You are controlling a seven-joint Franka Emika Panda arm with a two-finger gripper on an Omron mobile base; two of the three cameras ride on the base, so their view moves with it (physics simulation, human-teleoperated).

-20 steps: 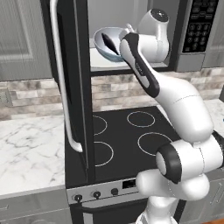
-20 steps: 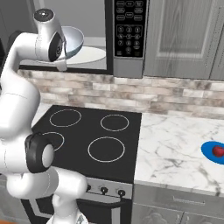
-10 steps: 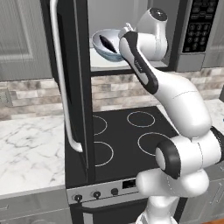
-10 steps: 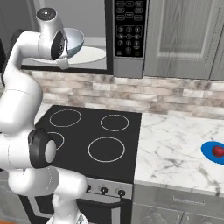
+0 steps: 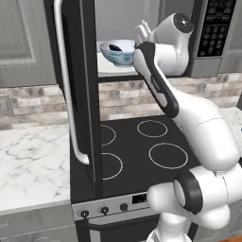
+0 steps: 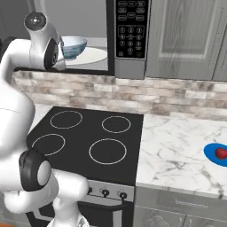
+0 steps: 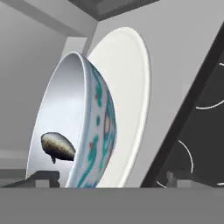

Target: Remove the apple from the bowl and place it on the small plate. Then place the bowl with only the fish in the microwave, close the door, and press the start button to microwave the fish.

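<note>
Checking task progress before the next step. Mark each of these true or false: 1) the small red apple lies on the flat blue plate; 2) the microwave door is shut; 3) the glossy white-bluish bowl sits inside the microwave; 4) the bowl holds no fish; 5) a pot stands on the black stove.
1) True: the small red apple lies on the flat blue plate, on the marble counter right of the stove.
2) False: the black microwave door with its silver bar handle stands swung open.
3) True: the glossy white-bluish bowl sits in the microwave, on the white turntable plate.
4) False: the silvery-grey fish lies inside the bowl.
5) False: nothing stands on the black stove.
</note>
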